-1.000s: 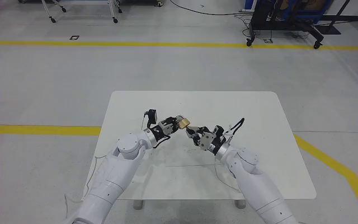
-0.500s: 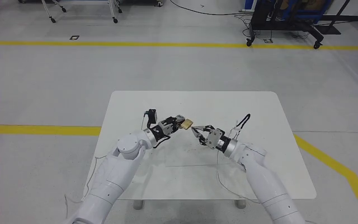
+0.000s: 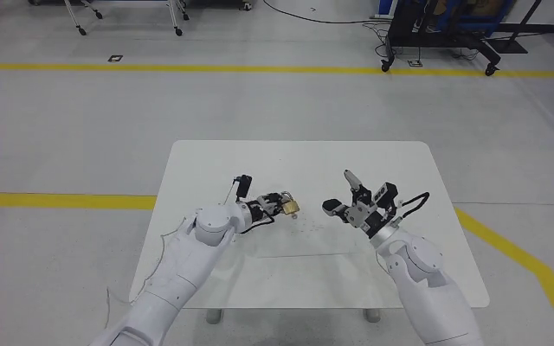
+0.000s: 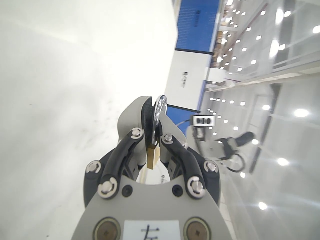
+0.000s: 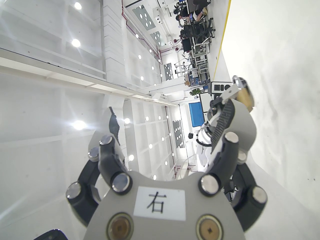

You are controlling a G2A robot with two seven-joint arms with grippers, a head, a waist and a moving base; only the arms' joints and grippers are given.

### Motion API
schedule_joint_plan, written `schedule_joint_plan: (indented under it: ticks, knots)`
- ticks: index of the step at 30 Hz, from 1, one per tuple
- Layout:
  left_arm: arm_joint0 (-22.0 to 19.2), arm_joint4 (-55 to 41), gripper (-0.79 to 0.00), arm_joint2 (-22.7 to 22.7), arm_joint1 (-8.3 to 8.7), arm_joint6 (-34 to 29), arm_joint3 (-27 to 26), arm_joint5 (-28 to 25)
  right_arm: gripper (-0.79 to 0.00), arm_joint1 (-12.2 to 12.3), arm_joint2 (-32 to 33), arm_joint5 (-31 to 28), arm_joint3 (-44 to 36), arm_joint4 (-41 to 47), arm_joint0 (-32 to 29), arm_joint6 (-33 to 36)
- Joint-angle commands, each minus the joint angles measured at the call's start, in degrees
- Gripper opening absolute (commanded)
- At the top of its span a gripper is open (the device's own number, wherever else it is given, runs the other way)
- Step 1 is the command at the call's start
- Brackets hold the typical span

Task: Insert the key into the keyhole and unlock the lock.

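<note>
Above the white table [image 3: 415,164], the left gripper [image 3: 275,205] clamps the brass lock [image 3: 290,206] fast, while the right gripper [image 3: 338,193] hangs wide open and empty, well apart on the right. A silver sliver [image 5: 229,92] jutting from the lock may be the key; lowering the lock and letting it go comes next.
</note>
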Motion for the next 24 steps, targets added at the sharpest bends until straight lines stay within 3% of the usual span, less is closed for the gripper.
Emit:
schedule_joint_plan:
  ticks: [1, 9, 10, 12, 13, 20, 24]
  knots:
    - [-0.79, 4.3, -0.785, 2.23, -0.22, 0.09, 0.59, 1.31, 0.0, 0.0, -0.01, 0.01, 0.01, 0.0, 0.01, 0.01]
    - [-2.28, 8.67, -0.785, 5.24, -0.99, 0.61, 2.27, 3.05, 0.0, 0.0, -0.01, 0.01, 0.01, 0.0, 0.01, 0.01]
    - [-2.29, 8.74, -0.668, 5.27, -1.03, 0.64, 2.35, 2.96, 0.0, 0.0, -0.01, 0.01, 0.01, 0.0, 0.01, 0.01]
    - [-2.32, 8.89, -0.299, 5.25, -1.09, 0.75, 2.44, 2.87, 0.0, 0.0, -0.01, 0.01, 0.01, 0.0, 0.01, 0.01]
    - [-2.33, 9.14, 0.0, 5.25, -1.11, 1.0, 2.46, 2.86, 0.0, 0.0, -0.01, 0.01, 0.01, 0.0, 0.01, 0.01]
    - [-2.05, 10.68, 0.0, 5.24, -1.15, 1.71, 1.41, 3.25, 0.0, 0.0, -0.01, 0.01, 0.01, 0.0, 0.01, 0.01]
    - [-1.27, 10.13, 0.0, 3.07, -0.62, 2.0, -1.19, 3.52, 0.0, 0.0, -0.01, 0.01, 0.01, 0.0, 0.01, 0.01]
